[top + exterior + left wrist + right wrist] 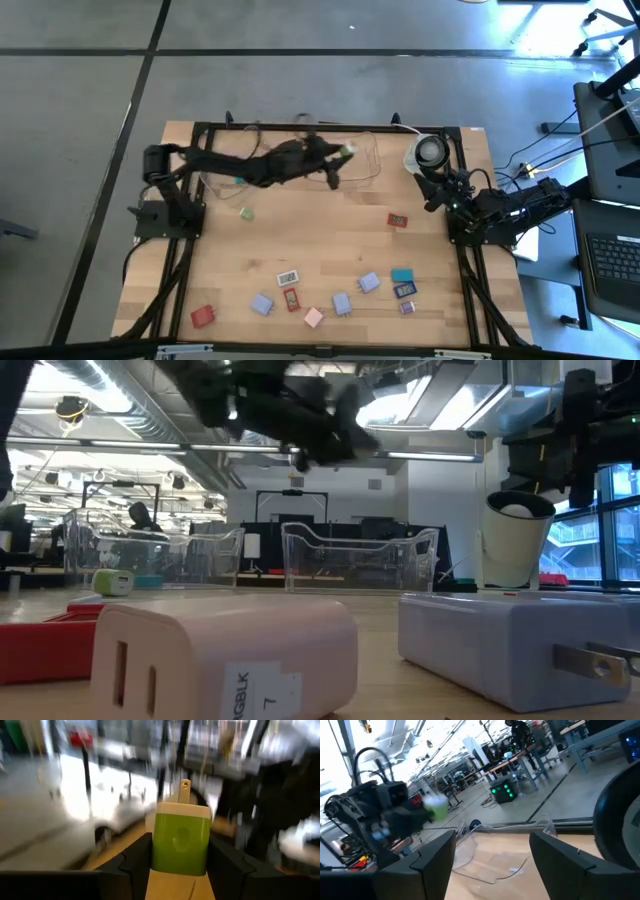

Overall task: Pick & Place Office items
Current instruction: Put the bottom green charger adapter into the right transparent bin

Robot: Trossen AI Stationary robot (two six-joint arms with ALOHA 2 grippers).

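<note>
Green block (181, 838) between left hand (179, 857) fingers

L pincer (343, 153) w/ block (347, 152) over tray (365, 170); other blocks (340, 302) near front edge

Your left gripper (180, 862) holds a green block (181, 840) squarely between its jaws, one dark finger (134, 860) pressed to each side. A white cap and a brass-coloured prong (184, 790) project beyond the fingertips. Everything past the jaws is smeared, unreadable.
</note>
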